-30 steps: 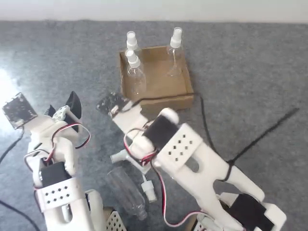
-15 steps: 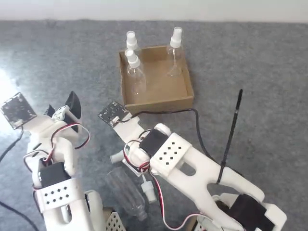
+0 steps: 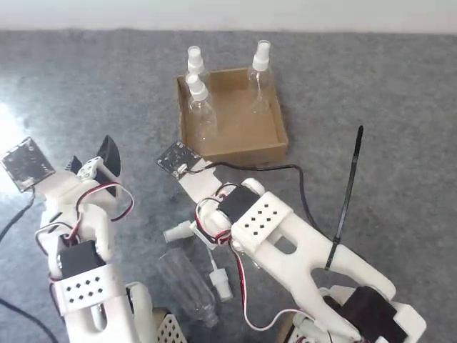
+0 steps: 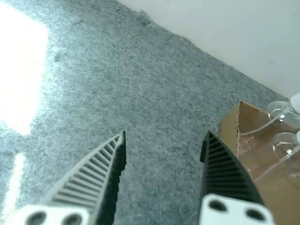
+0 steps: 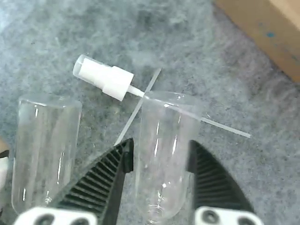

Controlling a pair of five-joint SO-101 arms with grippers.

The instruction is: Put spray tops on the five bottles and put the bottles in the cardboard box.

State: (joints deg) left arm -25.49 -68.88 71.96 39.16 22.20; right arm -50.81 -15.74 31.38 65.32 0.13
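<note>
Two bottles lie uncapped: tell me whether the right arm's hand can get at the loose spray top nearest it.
Probably yes: the right hand, open astride one lying bottle, has the spray top bare on the carpet just beyond, with nothing over it.

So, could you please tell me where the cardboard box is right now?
In the high view, the cardboard box sits on the grey carpet at the far middle, just beyond the right arm.

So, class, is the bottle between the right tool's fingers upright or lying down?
Lying down: the bottle rests on its side on the grey carpet.
</note>
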